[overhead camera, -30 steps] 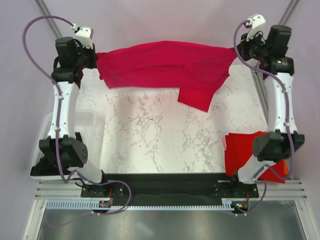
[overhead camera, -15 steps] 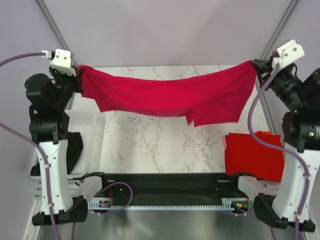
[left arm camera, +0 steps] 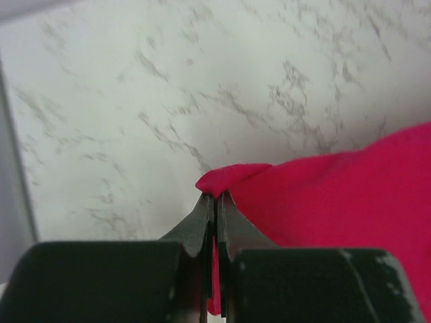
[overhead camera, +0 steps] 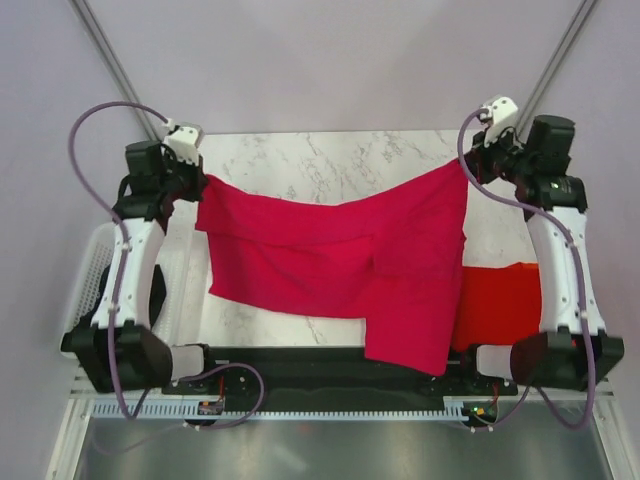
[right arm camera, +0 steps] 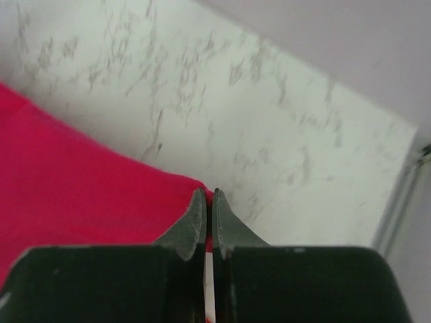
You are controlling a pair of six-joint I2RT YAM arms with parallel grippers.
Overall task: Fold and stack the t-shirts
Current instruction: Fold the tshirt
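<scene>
You have the crimson-pink t-shirt (overhead camera: 330,265) strung between both arms, well up the table. The left gripper (left arm camera: 215,200) is pinched tight on a small bunched corner of it. The right gripper (right arm camera: 209,196) is clamped on the opposite corner, with only a thin sliver of cloth showing between its dark, tapered fingers. The cloth is soft, matte and plain in colour. It sags in a shallow curve between the two held corners, then falls in broad, loose folds onto the marble tabletop (overhead camera: 330,165), a glossy white slab with fine grey veins. The shirt does not lie flat: a doubled layer runs across its middle, and its lower edge is uneven. On your right side a long lobe of cloth reaches down past the near edge of the slab and lies over the black rail (overhead camera: 300,362) between the arm bases. That same lobe lies against the left edge of the bright red t-shirt (overhead camera: 505,300), and may overlap it. The red shirt sits as a flat, squared shape at the near right corner, beside the right arm's lower link. On the left end of the table, beside the left arm, stands a white tray (overhead camera: 92,268) with slotted sides.
</scene>
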